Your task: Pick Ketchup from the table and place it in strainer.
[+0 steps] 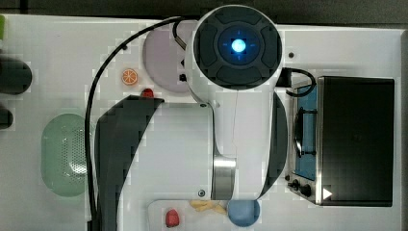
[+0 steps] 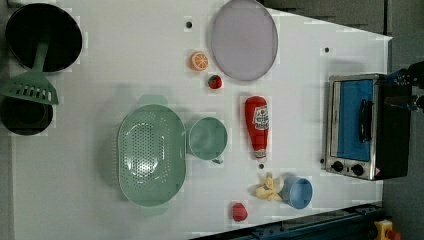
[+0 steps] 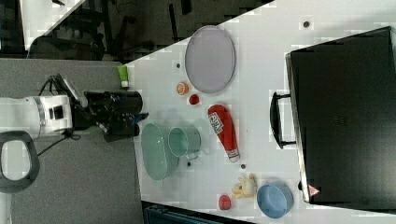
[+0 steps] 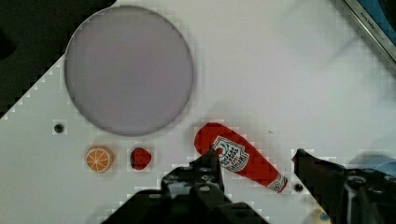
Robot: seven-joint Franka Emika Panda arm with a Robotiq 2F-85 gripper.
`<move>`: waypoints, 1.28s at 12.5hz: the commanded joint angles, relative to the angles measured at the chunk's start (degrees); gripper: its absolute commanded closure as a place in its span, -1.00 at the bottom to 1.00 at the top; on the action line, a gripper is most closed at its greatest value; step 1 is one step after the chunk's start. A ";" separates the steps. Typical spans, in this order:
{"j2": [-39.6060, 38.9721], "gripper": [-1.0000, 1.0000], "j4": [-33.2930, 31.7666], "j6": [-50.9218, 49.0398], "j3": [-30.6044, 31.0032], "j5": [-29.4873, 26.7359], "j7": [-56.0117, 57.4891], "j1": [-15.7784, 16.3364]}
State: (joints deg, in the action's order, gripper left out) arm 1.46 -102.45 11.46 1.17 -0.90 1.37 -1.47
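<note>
The ketchup [image 2: 257, 126] is a red bottle with a white label. It lies flat on the white table, cap end toward the blue cup, and appears as well in the right view [image 3: 224, 130] and the wrist view [image 4: 238, 158]. The strainer [image 2: 150, 154], a pale-green oval basket with a dotted centre, sits beside a round green cup [image 2: 207, 138], which lies between it and the bottle. My gripper [image 4: 257, 155] hangs well above the ketchup, open, its dark fingers [image 4: 212, 161] on either side of the bottle in the picture and holding nothing. In the top view my arm [image 1: 235, 48] hides the bottle.
A lilac plate [image 2: 243, 39], an orange slice [image 2: 199, 61] and a strawberry [image 2: 215, 81] lie beyond the bottle's base. A toaster oven [image 2: 360, 125] stands at the left view's right. A blue cup [image 2: 299, 192], small yellow object and red lump [image 2: 239, 211] sit near the table edge.
</note>
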 commanded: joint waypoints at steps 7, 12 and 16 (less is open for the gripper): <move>8.48 -1.00 -13.37 1.57 5.64 -0.54 6.86 -5.63; 3.99 -1.00 -21.33 13.92 7.86 -0.54 26.47 -5.56; -0.36 -1.00 -28.17 27.06 8.89 -0.52 43.68 -5.48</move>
State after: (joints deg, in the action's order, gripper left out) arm -0.84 -130.15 35.98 9.46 -0.89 33.94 -6.68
